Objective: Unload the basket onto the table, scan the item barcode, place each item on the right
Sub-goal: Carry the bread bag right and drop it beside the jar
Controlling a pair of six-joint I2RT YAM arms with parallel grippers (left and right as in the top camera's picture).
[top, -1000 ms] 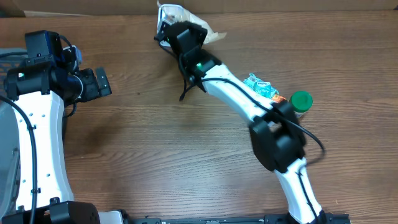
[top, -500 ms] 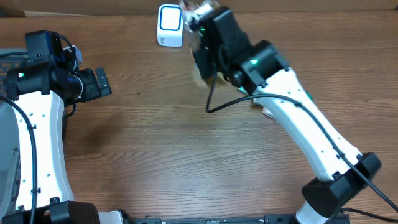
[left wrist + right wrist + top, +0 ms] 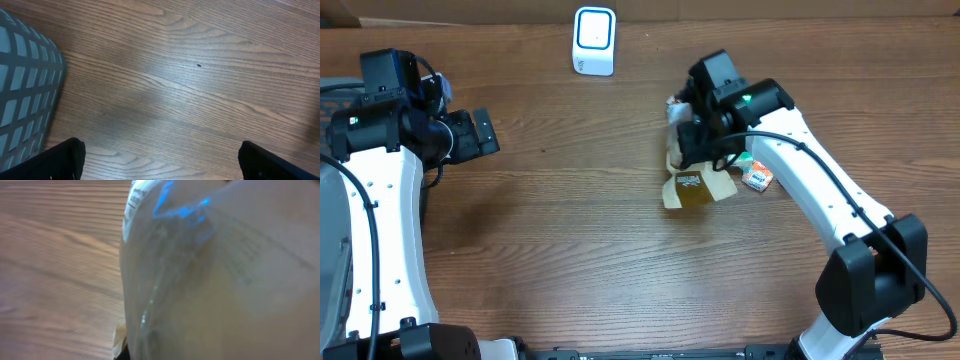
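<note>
1. The clear bag (image 3: 698, 188) carries a small label (image 3: 689, 181) with dark print that is too small to read. In the right wrist view the print at the bag's top edge is blurred.
2. The white scanner (image 3: 594, 41) stands at the far edge of the table (image 3: 570, 230). Any writing on its blue-rimmed face is too small to tell.
3. The bag is right of the table's centre, well apart from the scanner. Its long axis runs far to near, with the brown lower end pointing toward the near edge.
4. The right end effector (image 3: 692, 135) is pressed together on the bag's upper end.
5. The left end effector (image 3: 485, 132) is spread wide and holds nothing.
6. A small orange-and-white packet (image 3: 757, 178) lies near the bag's right side.
</note>
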